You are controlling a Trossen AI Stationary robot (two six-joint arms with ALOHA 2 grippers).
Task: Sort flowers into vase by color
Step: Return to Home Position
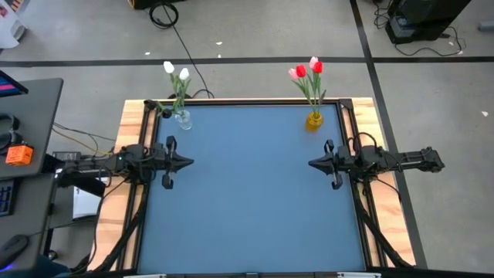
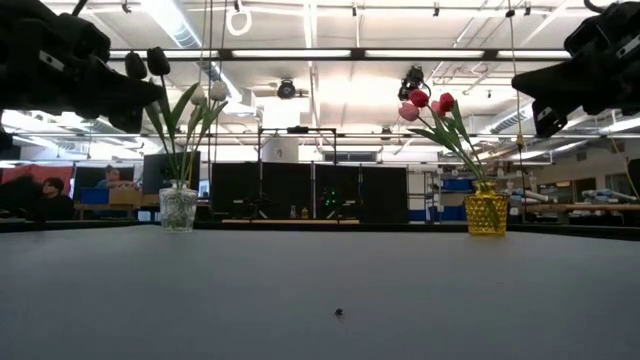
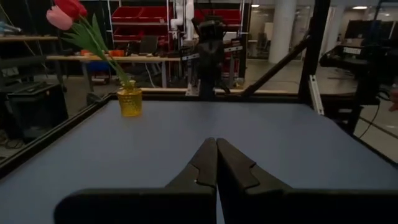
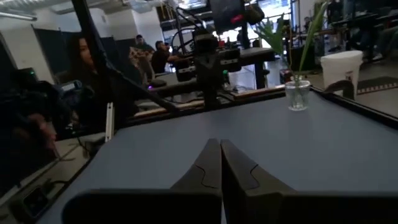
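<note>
The left gripper [image 1: 190, 162] and the right gripper [image 1: 312, 163] point tip to tip at each other, well apart and held level. Each has its fingers pressed together, tips touching, with nothing between them. The left arm [image 1: 116, 164] and the right arm [image 1: 394, 161] run straight back behind their grippers.

No text, label, brand, number or sign can be read in any of the views.
</note>
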